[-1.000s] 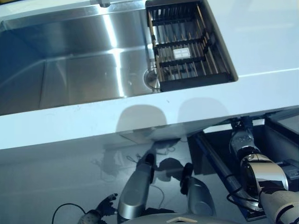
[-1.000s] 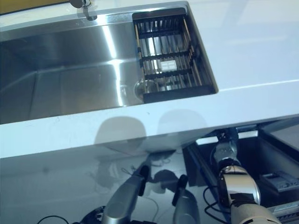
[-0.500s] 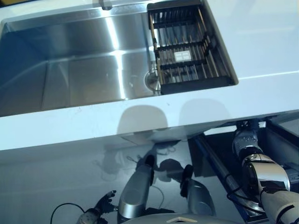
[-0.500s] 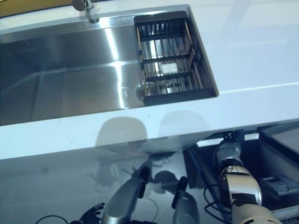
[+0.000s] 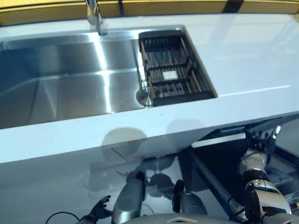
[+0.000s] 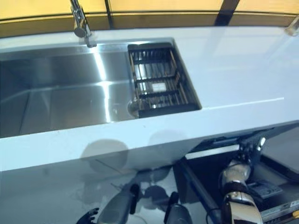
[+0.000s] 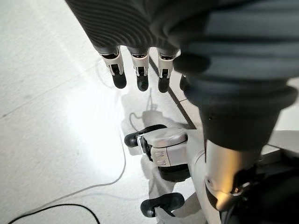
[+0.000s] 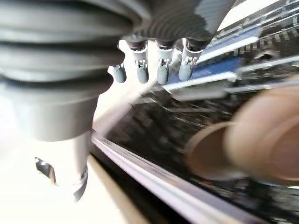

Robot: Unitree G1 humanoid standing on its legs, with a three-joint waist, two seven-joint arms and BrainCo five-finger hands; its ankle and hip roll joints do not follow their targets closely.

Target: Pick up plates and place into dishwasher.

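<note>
Right wrist view: right hand (image 8: 159, 65), fingers straight and empty, hangs above brown plates (image 8: 252, 140) in the dishwasher (image 6: 261, 186); left hand (image 7: 138, 70) open too.

I see the surface (image 5: 243, 70) overhanging the open dishwasher (image 6: 205, 163); my right hand (image 5: 265, 139) sits just under that edge, with blurred brown plates (image 8: 252, 140) inside below it.

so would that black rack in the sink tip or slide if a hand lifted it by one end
The black rack looks like stiff open wire, so probably light and rigid. Lifted by one end it would likely tilt. It spans the sink rim, so a push may slide it along.
</note>
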